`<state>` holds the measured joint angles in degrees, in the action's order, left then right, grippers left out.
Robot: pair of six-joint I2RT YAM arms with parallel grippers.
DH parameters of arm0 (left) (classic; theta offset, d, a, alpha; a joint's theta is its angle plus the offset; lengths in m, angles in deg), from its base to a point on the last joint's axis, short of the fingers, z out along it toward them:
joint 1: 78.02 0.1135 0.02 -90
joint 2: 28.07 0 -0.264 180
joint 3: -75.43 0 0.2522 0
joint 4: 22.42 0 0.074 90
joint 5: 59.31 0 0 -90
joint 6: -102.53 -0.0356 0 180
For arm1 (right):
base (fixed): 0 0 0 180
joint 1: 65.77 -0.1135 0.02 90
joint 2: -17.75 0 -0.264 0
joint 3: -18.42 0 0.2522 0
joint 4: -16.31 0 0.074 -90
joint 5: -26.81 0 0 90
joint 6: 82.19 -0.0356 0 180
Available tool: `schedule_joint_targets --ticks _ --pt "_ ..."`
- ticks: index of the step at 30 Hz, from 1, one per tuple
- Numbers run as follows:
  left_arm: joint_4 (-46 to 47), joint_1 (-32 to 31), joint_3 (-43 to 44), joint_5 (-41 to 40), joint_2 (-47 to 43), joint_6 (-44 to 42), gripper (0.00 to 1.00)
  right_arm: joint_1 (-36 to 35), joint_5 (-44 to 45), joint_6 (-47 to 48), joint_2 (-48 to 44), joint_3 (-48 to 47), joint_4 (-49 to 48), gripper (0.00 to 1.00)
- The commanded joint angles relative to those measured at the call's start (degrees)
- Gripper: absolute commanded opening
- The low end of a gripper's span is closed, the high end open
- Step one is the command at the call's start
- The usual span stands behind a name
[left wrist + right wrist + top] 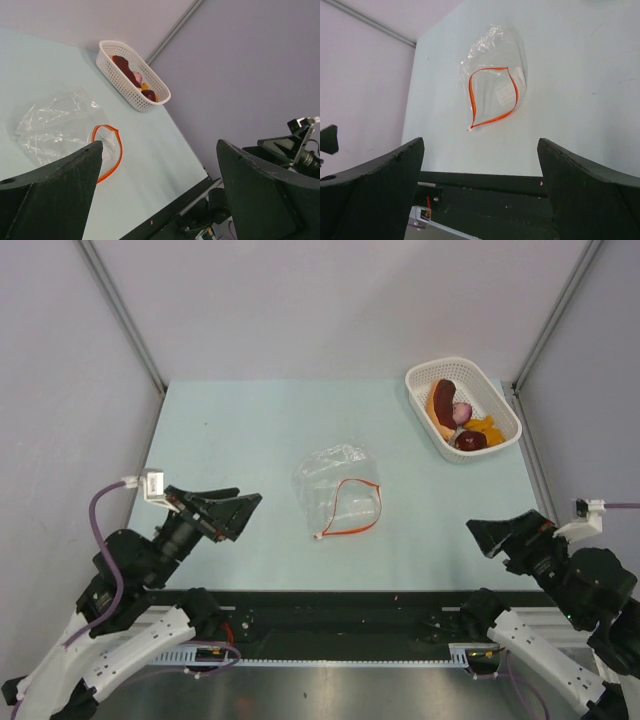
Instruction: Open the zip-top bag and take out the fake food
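Evidently the clear, crinkly zip-top bag (338, 490) lies open and empty, the fake food (458, 415) sits in the white perforated basket (437, 368) beyond-right of it, so the wide-open, empty left tool (243, 508) and right tool (480, 538) are best held clear of it.

No text, brand, number or sign can be read anywhere. The bag (492, 55) bears a pale patch (508, 93) inside its zip strip (492, 118), too faint to read.
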<state>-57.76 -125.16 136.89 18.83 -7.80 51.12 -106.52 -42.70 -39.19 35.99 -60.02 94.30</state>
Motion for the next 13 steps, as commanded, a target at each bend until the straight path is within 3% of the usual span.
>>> schedule_joint_targets --ticks 1,6,13 --pt "-1.79 -0.24 -3.31 -2.64 -6.90 4.91 1.00 -0.12 5.35 -9.32 -2.42 2.98 2.56 1.00" --pt "-2.59 -0.24 -5.60 -2.91 -12.97 6.76 1.00 -0.12 3.24 -11.88 -2.42 5.71 2.66 1.00" --pt "2.24 -0.24 -10.78 -0.45 -19.04 8.34 1.00 -0.03 -3.70 -8.46 -4.53 10.63 -7.87 1.00"
